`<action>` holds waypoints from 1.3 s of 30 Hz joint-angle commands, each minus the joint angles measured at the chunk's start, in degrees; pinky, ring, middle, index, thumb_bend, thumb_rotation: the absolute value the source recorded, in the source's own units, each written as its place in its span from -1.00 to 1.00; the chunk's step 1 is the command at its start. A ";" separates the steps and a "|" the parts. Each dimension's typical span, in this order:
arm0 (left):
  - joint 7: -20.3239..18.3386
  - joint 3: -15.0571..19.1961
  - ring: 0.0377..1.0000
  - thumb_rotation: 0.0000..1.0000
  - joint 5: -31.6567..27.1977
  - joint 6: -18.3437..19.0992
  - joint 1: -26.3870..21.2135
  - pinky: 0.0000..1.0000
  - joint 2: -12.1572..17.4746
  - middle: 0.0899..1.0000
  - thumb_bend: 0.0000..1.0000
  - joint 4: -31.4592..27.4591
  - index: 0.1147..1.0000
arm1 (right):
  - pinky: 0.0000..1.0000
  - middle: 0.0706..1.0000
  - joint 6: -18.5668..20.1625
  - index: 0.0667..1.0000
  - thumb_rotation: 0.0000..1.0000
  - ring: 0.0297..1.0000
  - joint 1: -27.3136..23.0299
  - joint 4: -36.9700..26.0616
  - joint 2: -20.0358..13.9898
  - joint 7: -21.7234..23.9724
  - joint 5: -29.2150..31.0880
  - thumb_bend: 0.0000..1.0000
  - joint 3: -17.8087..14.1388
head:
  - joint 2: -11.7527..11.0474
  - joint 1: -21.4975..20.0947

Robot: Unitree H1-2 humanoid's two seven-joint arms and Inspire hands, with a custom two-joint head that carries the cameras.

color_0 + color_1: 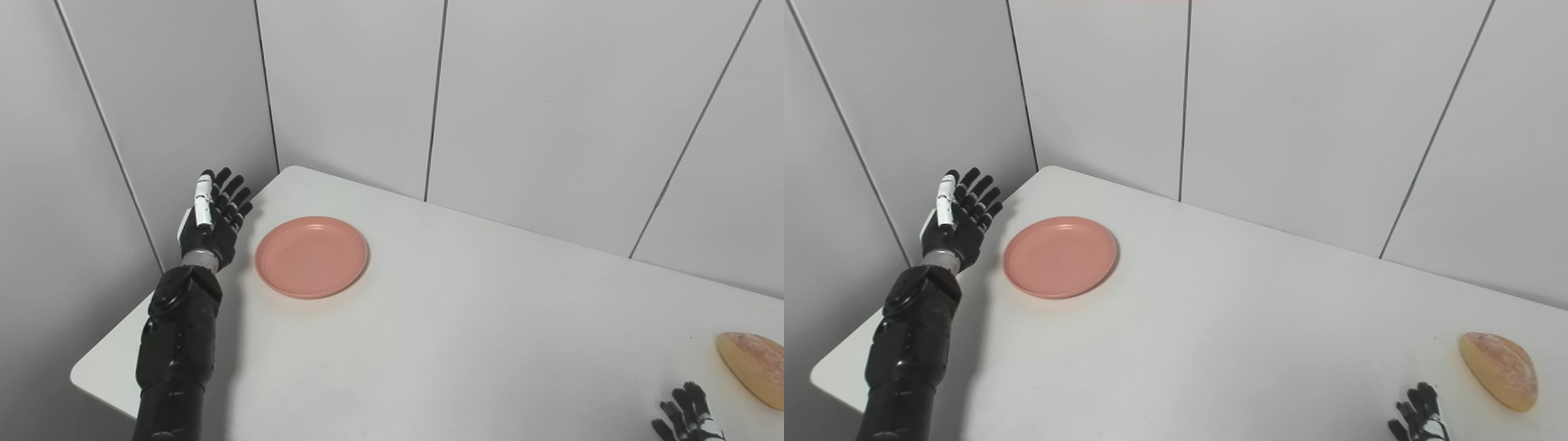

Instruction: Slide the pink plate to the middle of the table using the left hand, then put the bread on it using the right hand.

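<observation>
Clearly, in the left eye view, the pink plate (312,256) lay flat near the far left corner of the white table (465,331), well short of the middle. The left hand (214,217) stood just beside the plate's left rim, apart from it, fingers extended upward and slightly fanned, holding nothing. At the bottom right only the fingertips of the right hand (686,419) showed; they looked parted and empty, near the bread (756,366), which sat at the right edge of the picture, partly cut off.

Seen from the right eye view, the same layout held. The plate (1060,256) sat empty, with the left hand (958,217) raised off its left side and a clear gap between palm and rim. The bread (1499,369) showed whole here, a rounded tan loaf on the table, well apart from the plate. The right hand (1418,416) rested just to the left of it, not touching; most of it was out of the picture, so its full pose could not be told.

The step in hand appeared to be the slide. To do it well, the left hand would probably need to drop until its fingers met the plate's outer left rim low down, then push steadily rightward along the table, keeping contact flat so the plate neither tipped nor spun away.
</observation>
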 commanded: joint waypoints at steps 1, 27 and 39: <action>-1.25 0.35 0.87 1.00 -0.37 -2.49 -0.97 0.95 2.11 0.85 -0.37 -0.92 0.81 | 1.00 1.00 -0.31 1.00 1.00 1.00 -0.21 -0.53 -0.54 0.20 0.19 -0.56 -0.51 | 0.10 -0.09; -2.61 -1.20 0.82 1.00 0.24 -5.59 1.36 0.85 -0.19 0.81 -0.44 1.38 0.76 | 1.00 1.00 0.18 1.00 1.00 1.00 -0.18 -1.08 -0.73 0.13 -0.12 -0.50 -0.70 | 0.75 -0.23; -3.35 -2.54 0.84 1.00 0.54 -8.00 2.05 0.85 -1.09 0.83 -0.43 4.03 0.79 | 1.00 1.00 -0.14 1.00 1.00 1.00 -0.15 -1.03 -0.82 0.29 -0.23 -0.51 -0.70 | 0.95 -0.30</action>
